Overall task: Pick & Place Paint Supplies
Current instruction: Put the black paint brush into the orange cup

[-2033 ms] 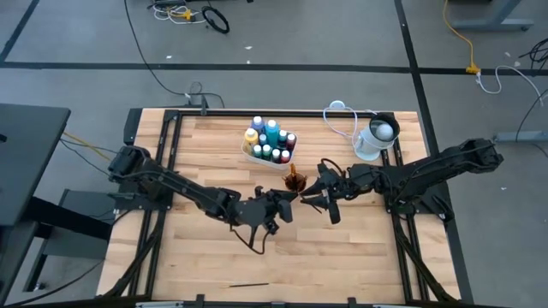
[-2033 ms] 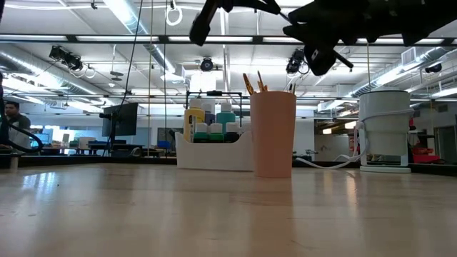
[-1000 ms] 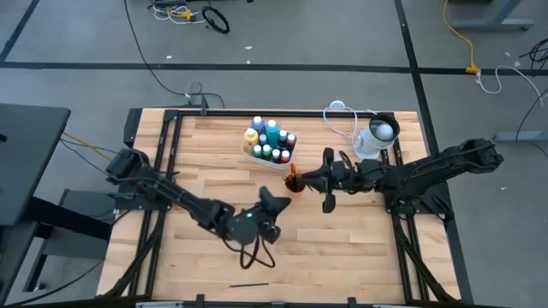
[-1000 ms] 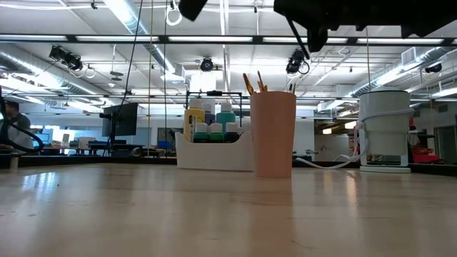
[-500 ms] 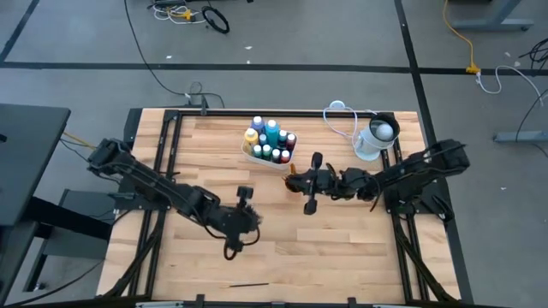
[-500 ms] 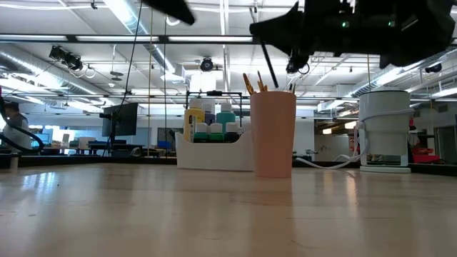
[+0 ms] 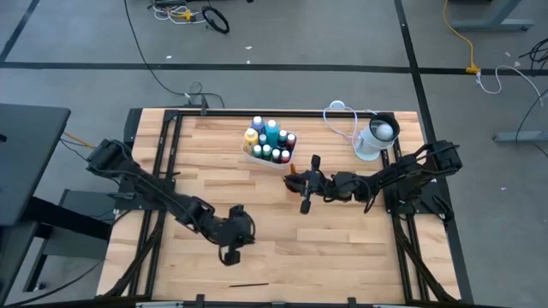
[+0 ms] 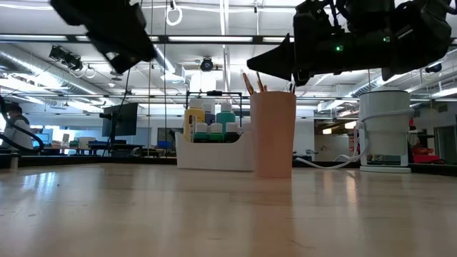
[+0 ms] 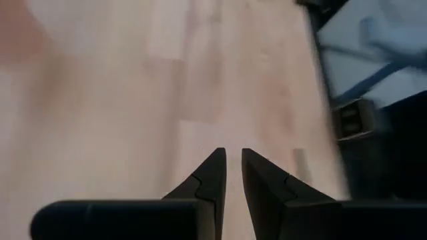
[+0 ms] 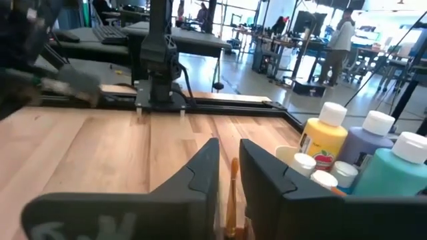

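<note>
The right gripper [image 7: 291,181] hovers at frame centre over the brush cup [image 8: 272,133] — fingers slightly parted, pinching nothing. The left gripper [image 9: 232,175], lower left of centre over bare table [image 7: 342,248], is narrowly parted — empty.

Light wooden tabletop [image 7: 214,162] of butcher-block planks, edged by a black frame. Toward the far side, near the middle, a white caddy [image 7: 253,155] filled with white-capped paint bottles [image 7: 271,135]. Just beside it, nearer the centre, a tan cup [image 8: 273,133] with brush handles [image 8: 251,82] poking out. At the far right corner, a white-and-grey round container [image 7: 375,139] with a looped white cable [image 7: 341,119]. Close to the near edge, a thin dark brush [image 7: 248,286] lying flat, well apart from everything else.
</note>
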